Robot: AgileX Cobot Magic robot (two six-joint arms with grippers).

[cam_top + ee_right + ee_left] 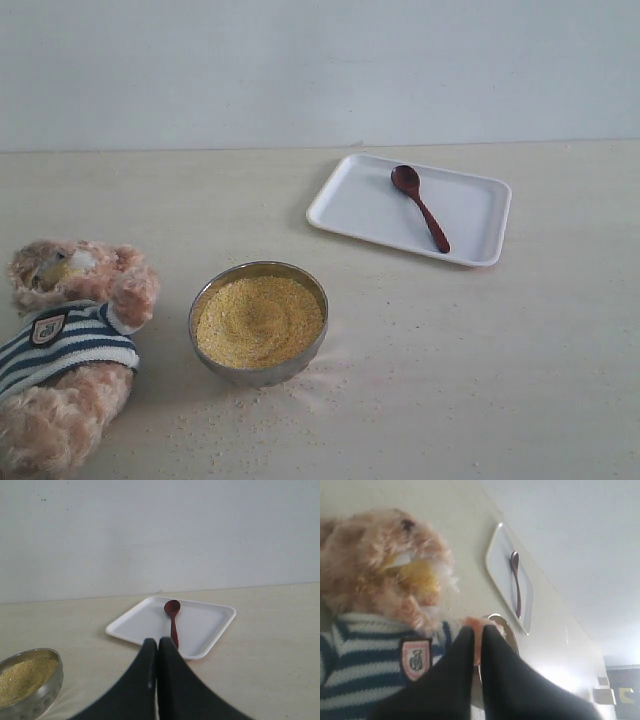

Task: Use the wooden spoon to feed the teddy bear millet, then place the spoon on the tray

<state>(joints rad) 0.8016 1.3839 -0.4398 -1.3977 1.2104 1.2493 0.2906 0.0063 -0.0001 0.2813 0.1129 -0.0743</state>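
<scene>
The teddy bear (70, 340) lies on its back at the left of the table, its striped shirt and shield badge facing up. Beside its arm stands the steel bowl (212, 365), heaped with millet (260, 320). On the white tray (470, 215) at the back right rests the wooden spoon (420, 207), its round end away from the front. Neither gripper shows in the exterior view. My left gripper (477, 628) is shut and empty, close to the teddy bear (385, 580). Short of the tray (205, 625) and spoon (173, 617) is my right gripper (158, 641), shut with nothing in it.
Loose grains (250, 420) are scattered on the table in front of the bowl. A pale wall closes off the back of the light table. In the right wrist view the bowl (47, 690) stands off to one side of the gripper.
</scene>
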